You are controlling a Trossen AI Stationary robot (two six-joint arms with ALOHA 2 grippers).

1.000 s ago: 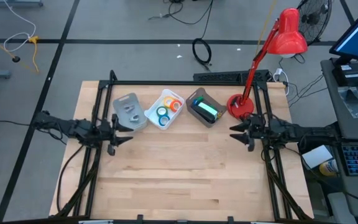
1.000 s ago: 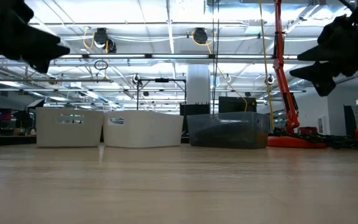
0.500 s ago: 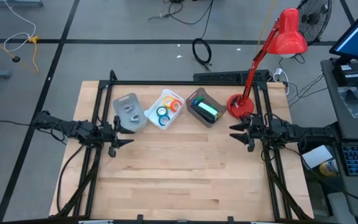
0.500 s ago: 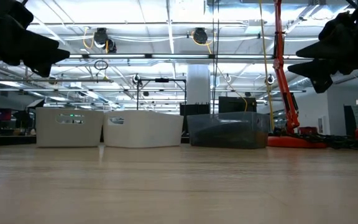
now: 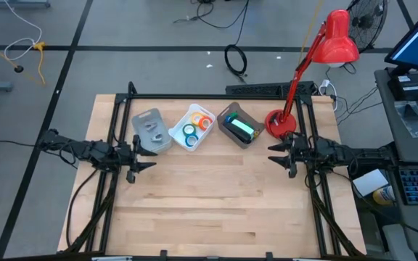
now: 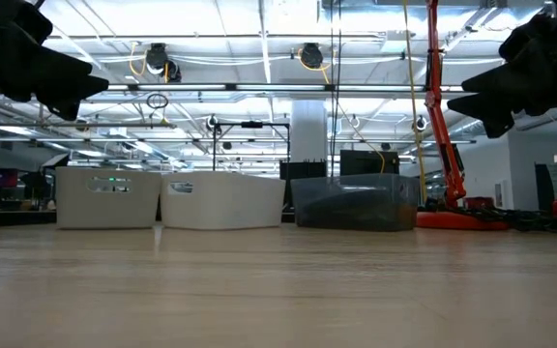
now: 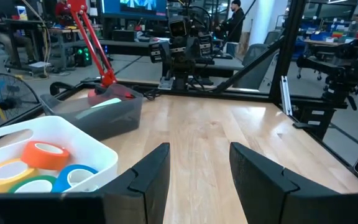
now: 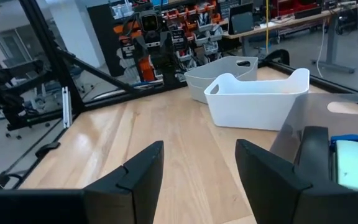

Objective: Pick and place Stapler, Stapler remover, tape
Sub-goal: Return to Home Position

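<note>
Several coloured tape rolls (image 5: 194, 127) lie in a white bin (image 5: 182, 123) at the table's far side; they also show in the left wrist view (image 7: 39, 167). A green and black stapler (image 5: 239, 128) lies in a dark bin (image 5: 227, 116). A grey bin (image 5: 141, 117) holds pale grey things. My left gripper (image 5: 148, 154) is open and empty, above the table's left side, near the grey bin. My right gripper (image 5: 274, 155) is open and empty, above the table's right side, near the lamp base.
A red desk lamp (image 5: 318, 54) stands with its base (image 5: 280, 123) at the far right corner. A black frame (image 5: 216, 96) borders the far and side edges. Bare wood (image 5: 216, 196) lies between the arms and toward the near edge.
</note>
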